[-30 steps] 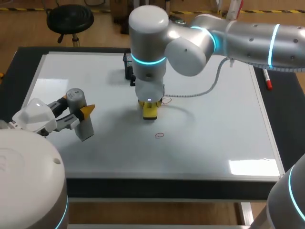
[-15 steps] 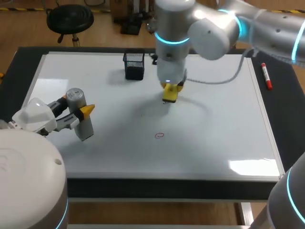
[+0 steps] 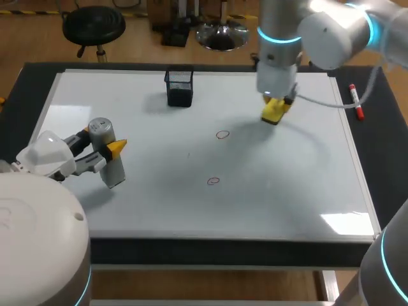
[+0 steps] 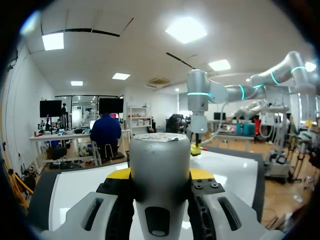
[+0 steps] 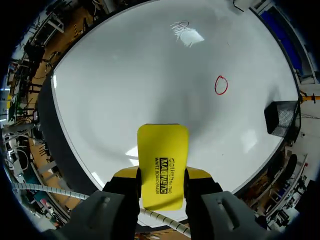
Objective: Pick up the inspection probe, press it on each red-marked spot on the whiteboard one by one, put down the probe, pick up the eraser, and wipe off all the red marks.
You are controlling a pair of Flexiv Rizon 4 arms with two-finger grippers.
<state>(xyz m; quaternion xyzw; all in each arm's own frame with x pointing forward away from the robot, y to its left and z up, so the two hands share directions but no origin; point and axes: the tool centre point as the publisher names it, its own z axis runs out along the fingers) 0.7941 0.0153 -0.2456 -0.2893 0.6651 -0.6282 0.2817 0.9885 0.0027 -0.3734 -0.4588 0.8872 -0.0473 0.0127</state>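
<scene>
1. Where the right arm comes in over the far right part of the whiteboard (image 3: pixel 287 191), its jaws are clenched on the yellow eraser (image 5: pixel 163 165), one finger on each long side, with the pad sticking out ahead.
2. The left jaws grasp the grey probe (image 4: pixel 160 175) from both sides, tilted above the board's left part.
3. One red mark (image 3: pixel 222 134) sits mid-board and a second red mark (image 3: pixel 213 181) nearer the front, both apart from the eraser.
4. A black mesh holder (image 3: pixel 180 87) stands at the board's far side.
5. A red marker (image 3: pixel 356 102) lies on the dark worktop (image 3: pixel 382 159) just beside the board.
</scene>
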